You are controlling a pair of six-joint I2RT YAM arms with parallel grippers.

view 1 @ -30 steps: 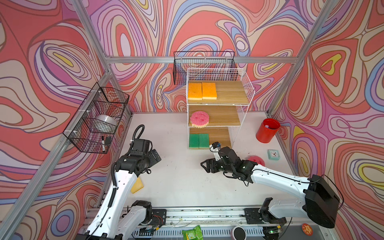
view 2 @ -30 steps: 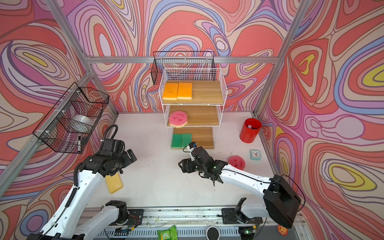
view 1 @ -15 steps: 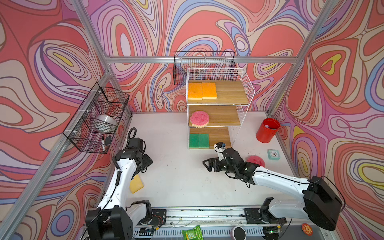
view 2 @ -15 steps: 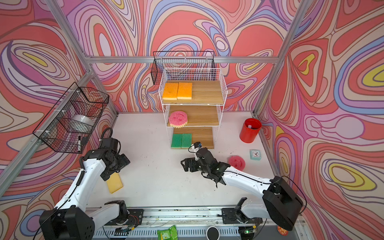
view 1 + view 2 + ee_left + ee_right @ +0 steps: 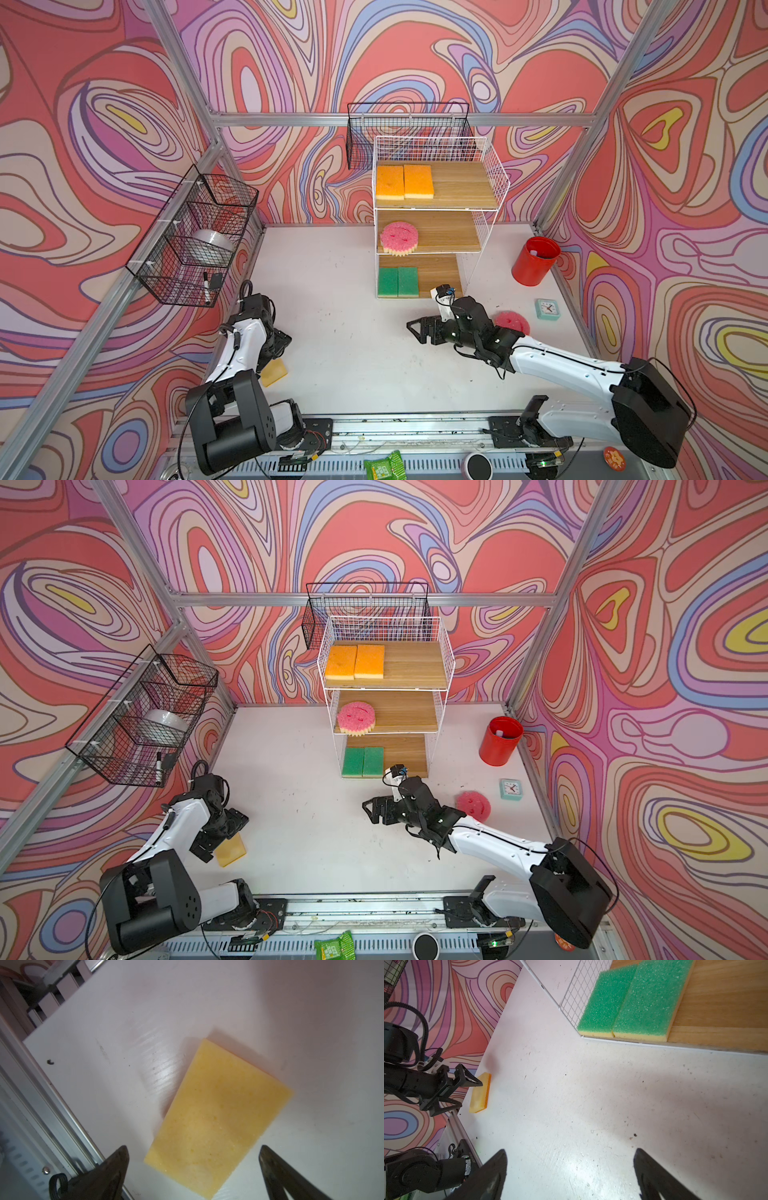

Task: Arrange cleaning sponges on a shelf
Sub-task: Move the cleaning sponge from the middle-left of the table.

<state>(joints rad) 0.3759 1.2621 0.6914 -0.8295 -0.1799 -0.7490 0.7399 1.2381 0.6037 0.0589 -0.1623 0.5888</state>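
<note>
Now the left pincer (image 5: pixel 193 1147) hangs spread wide and empty just above the yellow sponge (image 5: pixel 220 1118). One finger stands on each side of the near end, and neither touches it. The sponge lies flat on the surface (image 5: pixel 353 353), yellow side up, with its orange layer underneath, close to the front rail (image 5: pixel 62 1126). It sits skewed to the fingers, so the grab should go better if the wrist turns first to square them across the short width. A straight drop and a gentle close should follow, since foam gives and can squirm out of a hard squeeze.

The rail-side finger has little room, so keeping it clear of the rail matters. The likely goal is the shelf (image 5: pixel 490 183), where the top board has bare wood beside the orange sponges (image 5: pixel 404 181). To match them, this one probably needs turning over.

The right pincer (image 5: pixel 570 1150) is also spread and empty, over bare surface near the green sponges (image 5: pixel 633 1001).
</note>
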